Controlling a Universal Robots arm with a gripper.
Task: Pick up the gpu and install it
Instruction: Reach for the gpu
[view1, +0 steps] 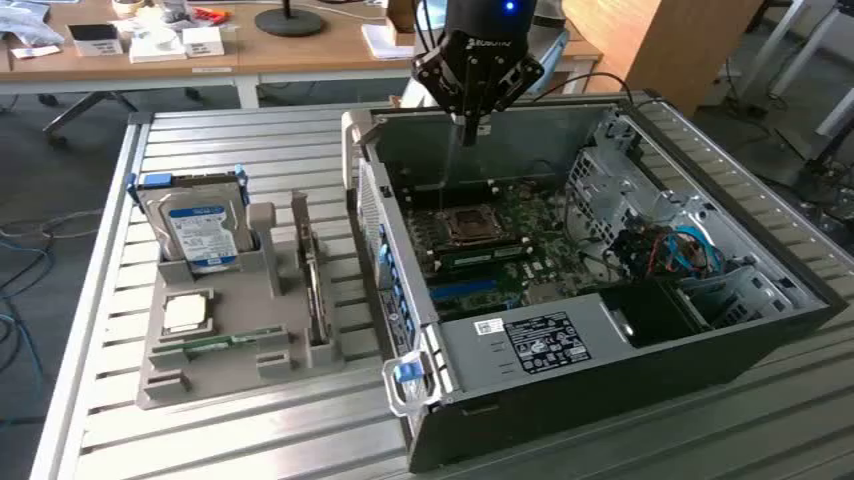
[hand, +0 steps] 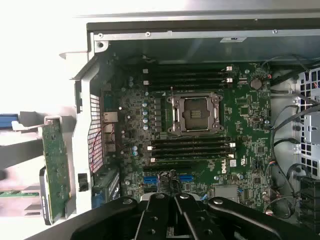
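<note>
In the exterior view the black gripper (view1: 467, 132), fingers pressed together and empty, hangs over the open dark metal computer case (view1: 601, 395). The gpu (view1: 311, 270), a thin dark circuit card, stands on edge in the grey plastic holder (view1: 220, 385) outside the case, beside a silver blue-labelled hard drive (view1: 200, 235). In the wrist view the case's perforated metal side wall (hand: 95, 130) stands between the green motherboard (hand: 240, 115) and the gpu (hand: 55, 165).
</note>
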